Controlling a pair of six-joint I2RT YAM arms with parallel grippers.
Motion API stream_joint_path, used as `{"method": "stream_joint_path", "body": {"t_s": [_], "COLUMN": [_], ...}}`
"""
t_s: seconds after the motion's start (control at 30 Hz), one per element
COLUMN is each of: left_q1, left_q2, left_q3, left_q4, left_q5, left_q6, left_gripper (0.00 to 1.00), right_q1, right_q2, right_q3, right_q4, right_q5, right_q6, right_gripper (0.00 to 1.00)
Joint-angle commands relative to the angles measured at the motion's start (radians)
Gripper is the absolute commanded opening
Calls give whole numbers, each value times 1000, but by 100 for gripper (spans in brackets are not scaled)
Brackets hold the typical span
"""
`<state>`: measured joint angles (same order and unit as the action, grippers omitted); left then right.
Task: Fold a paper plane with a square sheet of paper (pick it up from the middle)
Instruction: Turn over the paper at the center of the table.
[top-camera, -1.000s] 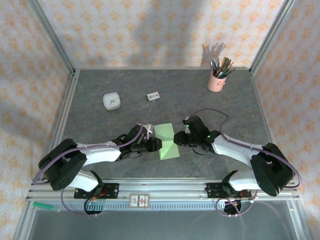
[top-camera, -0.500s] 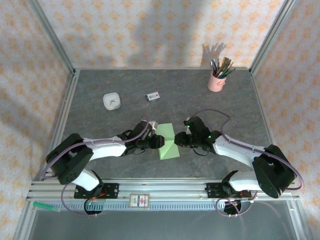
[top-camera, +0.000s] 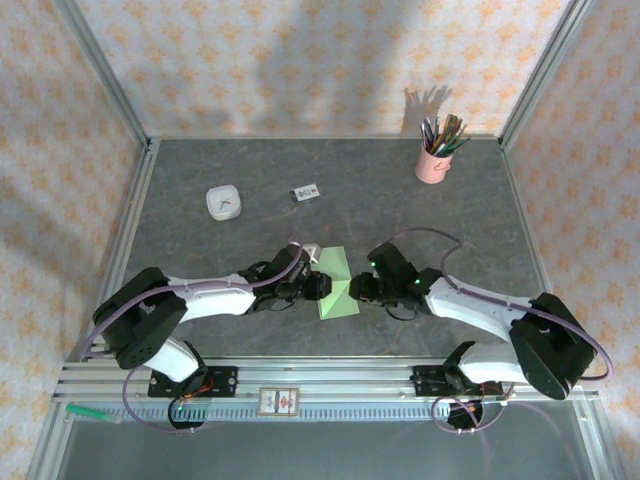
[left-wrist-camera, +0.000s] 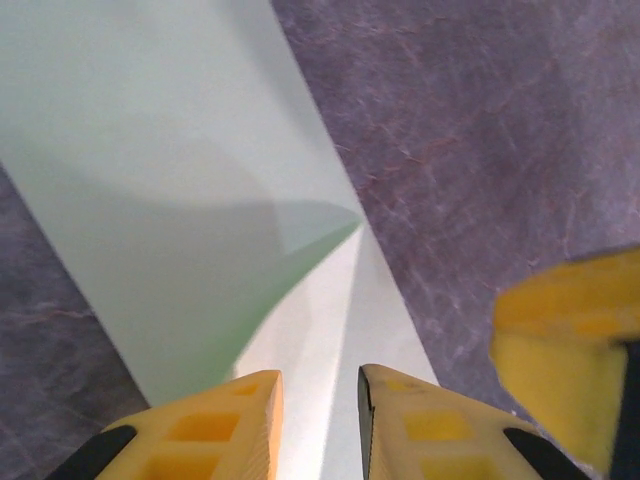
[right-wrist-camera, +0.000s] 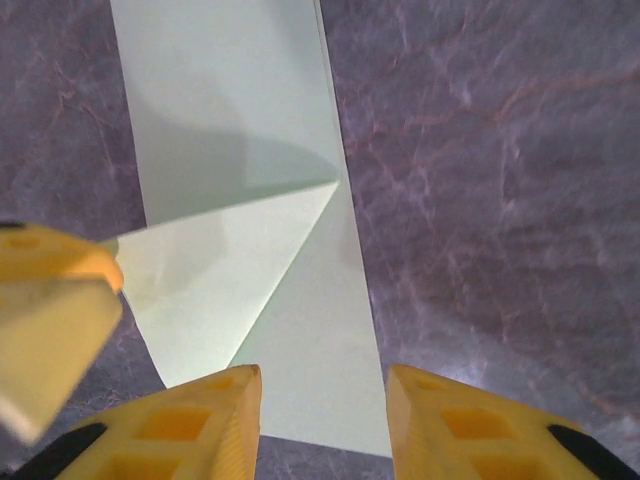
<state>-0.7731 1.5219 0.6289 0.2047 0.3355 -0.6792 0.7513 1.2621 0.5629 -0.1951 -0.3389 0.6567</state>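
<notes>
The square sheet of paper (top-camera: 337, 275) lies partly folded in front of the arms, pale green, with one triangular flap turned over (right-wrist-camera: 215, 275) and its point at the middle crease (left-wrist-camera: 345, 225). My left gripper (top-camera: 318, 287) reaches over the sheet's left edge. Its fingers stand a narrow gap apart above the pale flap (left-wrist-camera: 318, 385). My right gripper (top-camera: 358, 290) comes in from the right, open, its fingertips spread over the sheet's right edge. Each wrist view catches the other gripper's yellow finger at its side.
A pink pencil cup (top-camera: 435, 160) stands at the back right. A small white square dish (top-camera: 223, 203) and a small printed card (top-camera: 306, 192) lie at the back left. Metal frame rails (top-camera: 135, 215) border the grey tabletop.
My left gripper has slid right onto the paper and narrowed its jaws. My right gripper has moved slightly toward the front, and its jaws have widened.
</notes>
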Motion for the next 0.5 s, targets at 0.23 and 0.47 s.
{"method": "stream_joint_path", "body": {"t_s": [0.23,0.47], "left_q1": [20,26], "left_q2": [96,95], "left_q3": [-4,-27], "left_q4": [72,79], "left_q5": [33,34], "left_q6": [28,36], "left_gripper": [25,25], "right_q1": [90,122], "right_q2": [52,99], "right_q3": [-32,-43], "right_q4": [37,86], "right_q5": [74,58], "right_q6": [129,144], "right_gripper": [37,38]}}
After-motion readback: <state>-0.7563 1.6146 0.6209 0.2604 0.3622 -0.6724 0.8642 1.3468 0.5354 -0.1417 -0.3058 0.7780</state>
